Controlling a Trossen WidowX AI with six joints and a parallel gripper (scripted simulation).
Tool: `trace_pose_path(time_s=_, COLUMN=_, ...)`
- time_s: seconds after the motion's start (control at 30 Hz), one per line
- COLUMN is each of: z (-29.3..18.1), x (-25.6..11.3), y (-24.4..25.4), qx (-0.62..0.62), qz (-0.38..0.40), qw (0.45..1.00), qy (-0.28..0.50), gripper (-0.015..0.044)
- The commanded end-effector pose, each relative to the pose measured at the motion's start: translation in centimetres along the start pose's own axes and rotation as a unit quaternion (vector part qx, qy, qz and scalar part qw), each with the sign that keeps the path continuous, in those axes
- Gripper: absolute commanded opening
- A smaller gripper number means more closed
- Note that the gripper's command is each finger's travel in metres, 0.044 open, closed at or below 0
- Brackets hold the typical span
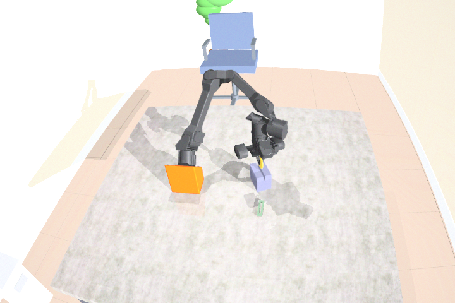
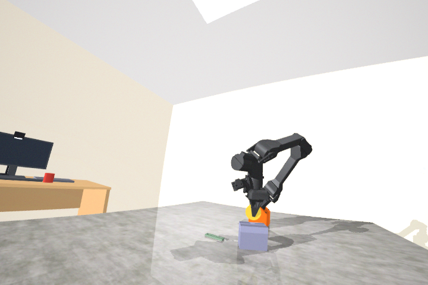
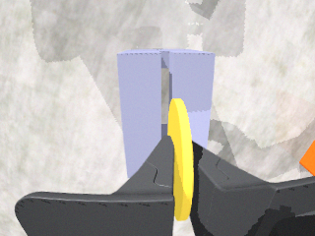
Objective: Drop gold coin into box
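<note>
The gold coin (image 1: 261,163) (image 2: 249,212) (image 3: 180,157) is upright on edge between the fingertips of my gripper (image 2: 254,215) (image 3: 172,143), which is shut on it. The closed box (image 1: 260,182) (image 2: 253,237) (image 3: 140,98) looks bluish grey and stands right below. In the wrist view the coin runs nearly along the slot, but sits slightly right of the slot's line and leans a little. In the exterior view a small gap shows between coin and lid. The green holder (image 1: 258,213) (image 2: 214,237) lies empty beyond the box.
The orange arm base (image 1: 186,179) (image 2: 267,218) stands to the left of the box in the top view. A blue chair (image 1: 231,31) is behind the table. A desk (image 2: 93,198) with a monitor and a red cup (image 2: 48,177) is at the far left in the exterior view.
</note>
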State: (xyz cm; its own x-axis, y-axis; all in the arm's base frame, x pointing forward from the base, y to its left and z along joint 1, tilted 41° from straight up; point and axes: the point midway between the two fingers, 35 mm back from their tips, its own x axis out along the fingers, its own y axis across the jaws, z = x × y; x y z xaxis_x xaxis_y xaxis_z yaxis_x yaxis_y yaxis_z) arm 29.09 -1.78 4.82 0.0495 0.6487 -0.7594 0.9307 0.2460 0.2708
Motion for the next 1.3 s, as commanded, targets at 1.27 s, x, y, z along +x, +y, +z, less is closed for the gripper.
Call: trace_pose_path(time_s=1.27, z=0.0, x=1.1, y=0.1, qx=-0.001, qz=0.001, qw=1.000, qy=-0.002, gripper=0.0161)
